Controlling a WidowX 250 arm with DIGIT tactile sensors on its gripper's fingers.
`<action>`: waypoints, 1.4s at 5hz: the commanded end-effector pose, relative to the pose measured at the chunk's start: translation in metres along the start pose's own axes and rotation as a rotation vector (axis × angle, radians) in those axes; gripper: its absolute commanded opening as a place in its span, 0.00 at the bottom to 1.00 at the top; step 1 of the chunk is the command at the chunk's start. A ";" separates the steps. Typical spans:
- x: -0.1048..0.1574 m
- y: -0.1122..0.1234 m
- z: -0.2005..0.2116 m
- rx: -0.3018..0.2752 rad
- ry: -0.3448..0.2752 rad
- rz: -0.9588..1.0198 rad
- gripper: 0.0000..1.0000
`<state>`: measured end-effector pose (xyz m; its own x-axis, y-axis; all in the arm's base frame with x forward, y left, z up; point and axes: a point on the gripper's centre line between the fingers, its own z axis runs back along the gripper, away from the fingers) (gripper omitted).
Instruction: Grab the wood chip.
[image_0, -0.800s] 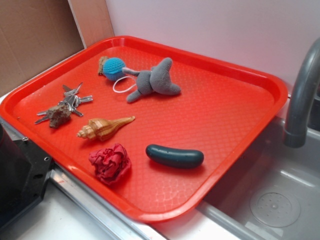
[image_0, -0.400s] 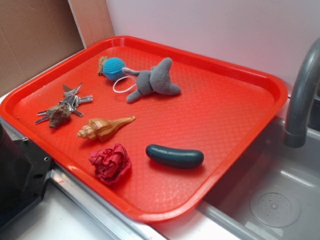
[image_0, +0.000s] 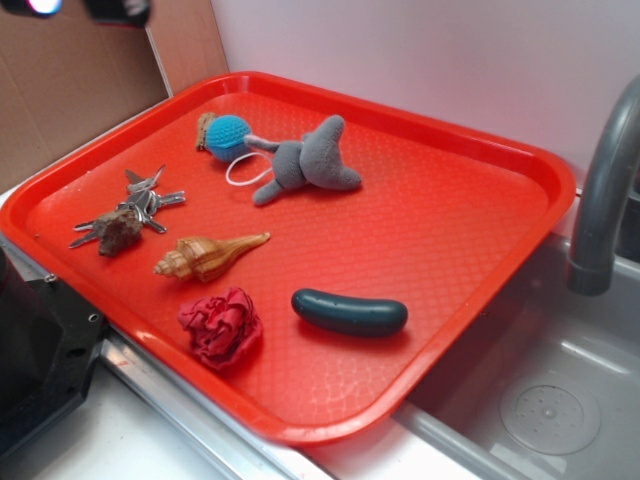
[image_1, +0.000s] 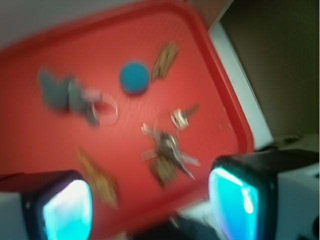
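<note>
Your gripper is spread wide, empty, well above the red tray. Wood chip lies just beside the blue ball, near tray's far-left corner, w/ keys nearer you.

The gripper has come into the exterior view at the top left corner — a dark shape with a bright spot above the cardboard, absent from both earlier pictures. It hangs well above the tray — nothing on the tray has shifted.
</note>
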<state>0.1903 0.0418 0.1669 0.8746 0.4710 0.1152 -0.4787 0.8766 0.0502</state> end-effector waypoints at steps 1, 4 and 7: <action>0.064 -0.009 -0.038 0.013 -0.221 0.268 1.00; 0.109 0.019 -0.116 0.011 -0.064 0.379 1.00; 0.098 0.027 -0.144 0.064 0.010 0.297 1.00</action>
<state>0.2756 0.1105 0.0239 0.7017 0.7070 0.0884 -0.7125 0.6952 0.0952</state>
